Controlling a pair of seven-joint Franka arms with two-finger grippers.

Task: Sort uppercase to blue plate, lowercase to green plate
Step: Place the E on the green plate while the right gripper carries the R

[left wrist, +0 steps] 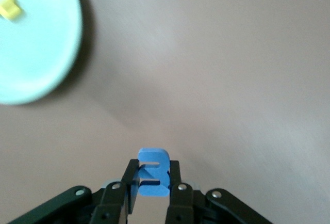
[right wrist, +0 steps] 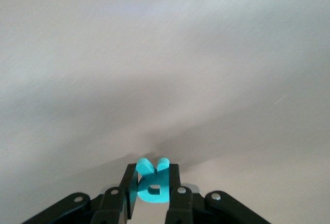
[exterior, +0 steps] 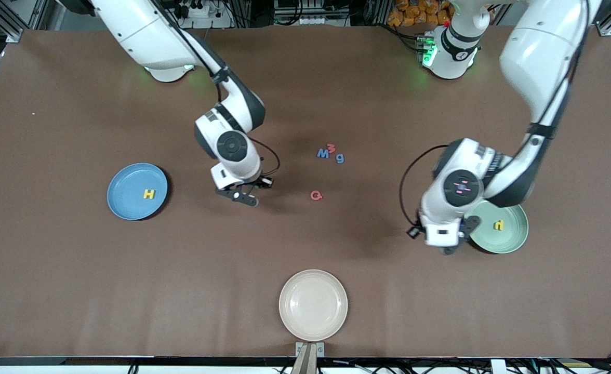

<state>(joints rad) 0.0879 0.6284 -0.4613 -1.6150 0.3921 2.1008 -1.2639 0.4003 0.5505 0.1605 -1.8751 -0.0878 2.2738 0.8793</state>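
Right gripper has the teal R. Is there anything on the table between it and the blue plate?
Nothing visible does. The right gripper, shut on the teal R, is over bare table beside the blue plate. Only the yellow H lies in the plate, with bare room around it.

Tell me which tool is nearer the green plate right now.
Left. The left tool, holding a blue letter, is still short of the green plate rim; the right tool, holding a teal letter, is much closer to the blue plate.

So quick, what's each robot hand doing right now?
Left gripper: shut on the blue e, beside the green plate.
Right gripper: shut on the teal R, over the bare table.
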